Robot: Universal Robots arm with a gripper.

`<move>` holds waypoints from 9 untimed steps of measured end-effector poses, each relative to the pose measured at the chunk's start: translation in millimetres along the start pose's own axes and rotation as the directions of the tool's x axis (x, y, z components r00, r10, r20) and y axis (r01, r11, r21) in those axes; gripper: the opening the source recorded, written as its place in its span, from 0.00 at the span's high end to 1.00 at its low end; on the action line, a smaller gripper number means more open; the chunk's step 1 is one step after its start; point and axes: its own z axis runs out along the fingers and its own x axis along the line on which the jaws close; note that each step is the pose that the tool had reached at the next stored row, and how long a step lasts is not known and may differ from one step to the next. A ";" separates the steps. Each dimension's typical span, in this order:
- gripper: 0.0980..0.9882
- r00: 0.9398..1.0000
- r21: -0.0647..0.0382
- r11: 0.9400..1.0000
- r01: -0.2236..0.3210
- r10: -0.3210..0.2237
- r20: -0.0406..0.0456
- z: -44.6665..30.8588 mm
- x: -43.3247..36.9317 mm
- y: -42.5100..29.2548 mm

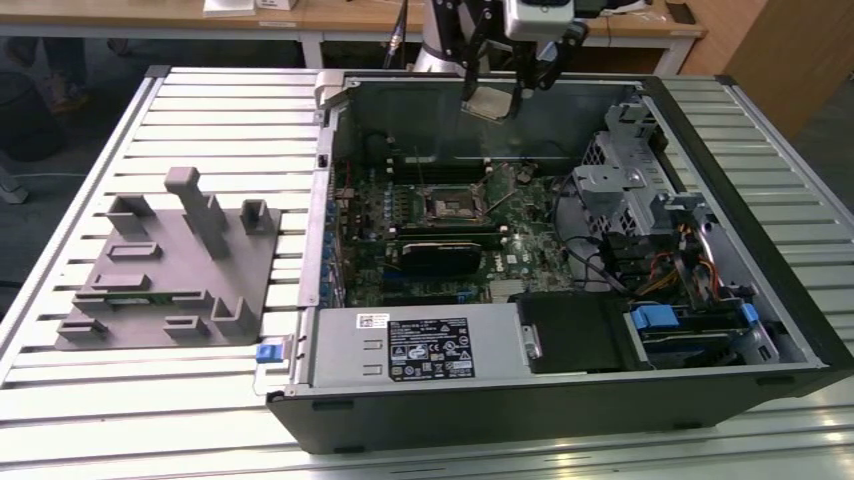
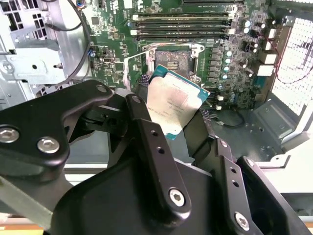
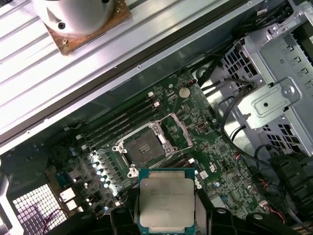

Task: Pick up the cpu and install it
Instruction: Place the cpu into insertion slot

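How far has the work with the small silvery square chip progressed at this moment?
Done: the small flat silvery-topped square cpu is picked up, clear of every surface. In hand: the black gripper is shut on its edges, above the open dark computer case. Left: the black square-framed socket on the green motherboard lies open and empty, so the cpu is not installed yet.

An open computer case [image 1: 534, 415] lies on its side on a slatted metal table [image 1: 214, 110]. Inside it a green motherboard [image 1: 534, 235] faces up. A metal drive cage [image 1: 627, 170] sits at the exterior view's right, and a power supply [image 1: 420, 345] runs along the near wall. A grey tray [image 1: 160, 262] with upright posts rests on the table at the exterior view's left, near the case but apart from it.
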 end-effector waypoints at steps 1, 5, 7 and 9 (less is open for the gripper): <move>0.50 1.000 0.000 1.000 -0.008 0.008 0.000 0.0 0.0 0.0; 0.50 0.999 -0.001 0.999 -0.038 0.038 0.002 0.1 0.0 0.0; 0.50 0.999 -0.001 0.999 -0.053 0.053 0.002 0.1 0.0 0.0; 0.50 0.998 -0.001 0.998 -0.066 0.066 0.003 0.1 0.0 0.0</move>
